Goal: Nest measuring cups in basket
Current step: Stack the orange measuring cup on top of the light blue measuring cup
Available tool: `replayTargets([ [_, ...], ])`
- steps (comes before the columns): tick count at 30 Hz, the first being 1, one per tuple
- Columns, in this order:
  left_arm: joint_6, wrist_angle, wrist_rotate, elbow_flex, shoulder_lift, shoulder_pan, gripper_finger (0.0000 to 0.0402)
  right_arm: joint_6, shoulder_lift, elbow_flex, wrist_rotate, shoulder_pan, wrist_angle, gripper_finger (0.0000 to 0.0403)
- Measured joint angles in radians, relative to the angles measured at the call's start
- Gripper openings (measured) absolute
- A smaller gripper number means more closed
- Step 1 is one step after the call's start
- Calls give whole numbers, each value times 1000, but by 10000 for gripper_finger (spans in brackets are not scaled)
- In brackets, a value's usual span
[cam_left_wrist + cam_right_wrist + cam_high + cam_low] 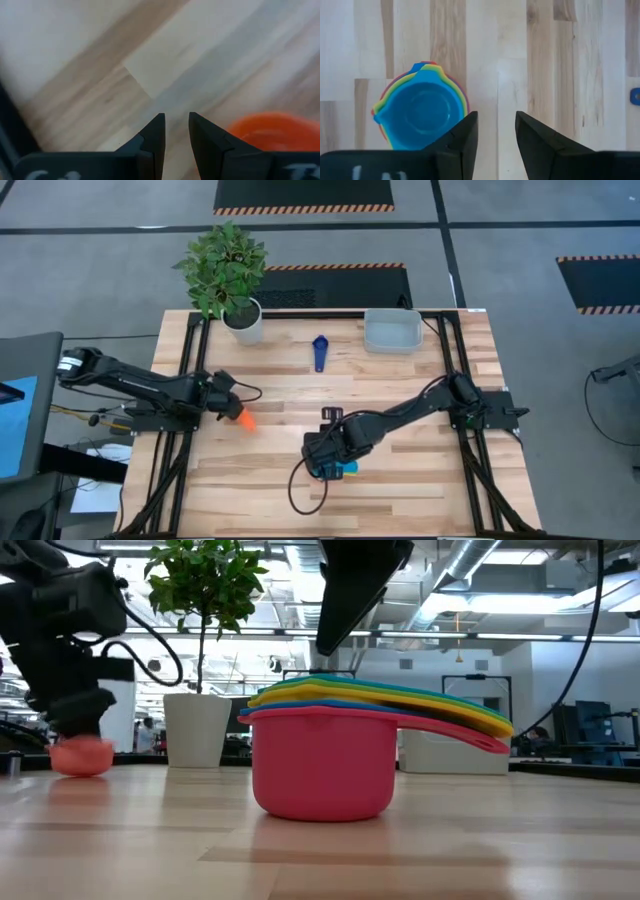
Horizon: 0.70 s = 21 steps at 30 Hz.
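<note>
1 pale wood-plank table (400,480), grey floor (560,220) around.

Left hand (240,416) low at the left side, right hand (335,467) mid-front, both fingers parted, empty.

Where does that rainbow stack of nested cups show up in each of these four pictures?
High view: stack of cups mostly hidden under the right hand, low and centre.
Low view: centre, red cup outermost.
Left wrist view: not in it; only an orange cup shows.
Right wrist view: lower left, blue cup innermost.
Shared landmark: the wooden table.
</note>
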Motion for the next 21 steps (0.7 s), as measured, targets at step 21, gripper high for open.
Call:
replayTargets([
  [21,119,241,57,-1,22,-82,85,125,0,0,87,42,-112,147],
])
